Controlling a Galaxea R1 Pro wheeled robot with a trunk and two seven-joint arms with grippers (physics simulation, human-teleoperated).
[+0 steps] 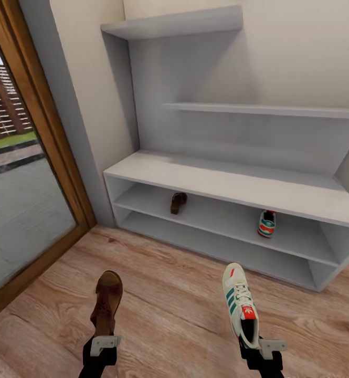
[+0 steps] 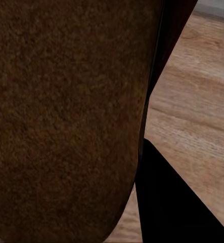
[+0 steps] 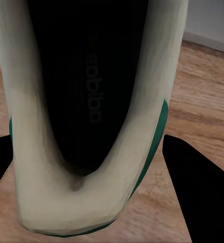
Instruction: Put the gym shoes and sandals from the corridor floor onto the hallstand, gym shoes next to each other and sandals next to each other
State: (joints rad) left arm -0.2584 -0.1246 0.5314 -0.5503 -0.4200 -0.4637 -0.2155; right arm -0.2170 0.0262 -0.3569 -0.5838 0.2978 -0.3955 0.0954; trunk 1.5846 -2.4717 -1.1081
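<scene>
One gym shoe (image 1: 241, 305) is pinched at its heel by the right gripper (image 1: 258, 350), toe pointing toward the hallstand (image 1: 237, 181), held over the corridor floor (image 1: 169, 299); the right wrist view shows its dark insole (image 3: 86, 86) between the black fingers (image 3: 203, 192). One brown sandal (image 1: 107, 301) is clamped at its heel end by the left gripper (image 1: 103, 347), jaws pressed on it. On the hallstand's upper open shelf lie the second sandal (image 1: 178, 202) and, well apart to its right, the second gym shoe (image 1: 266, 223). A wood-framed glass door (image 1: 32, 157) stands left.
</scene>
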